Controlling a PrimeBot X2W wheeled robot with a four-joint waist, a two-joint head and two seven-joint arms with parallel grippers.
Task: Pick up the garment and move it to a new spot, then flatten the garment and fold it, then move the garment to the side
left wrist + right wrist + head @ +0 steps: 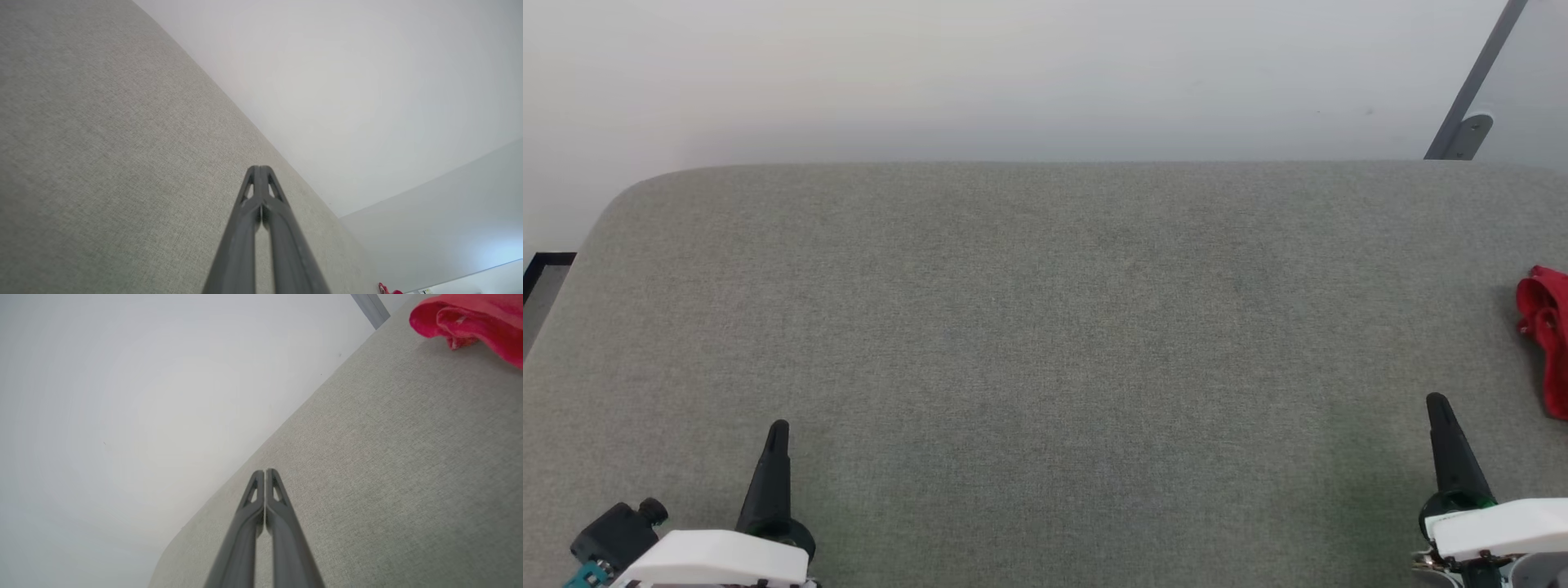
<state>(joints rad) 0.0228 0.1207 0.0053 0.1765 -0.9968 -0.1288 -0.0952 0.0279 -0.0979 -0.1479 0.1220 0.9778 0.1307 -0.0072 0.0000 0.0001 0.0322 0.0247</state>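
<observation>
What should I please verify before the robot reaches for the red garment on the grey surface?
1. Location of the garment: ok, bunched at the right side of the grey surface.
2. Full extent of the garment: cannot tell, the head view's edge cuts it off.
3. Readiness of the right gripper to grasp: not ok, jaws shut.
4. State of the left gripper: ok, jaws shut on nothing.
5. Way from the right gripper to the garment: ok, only bare surface lies between them.
</observation>
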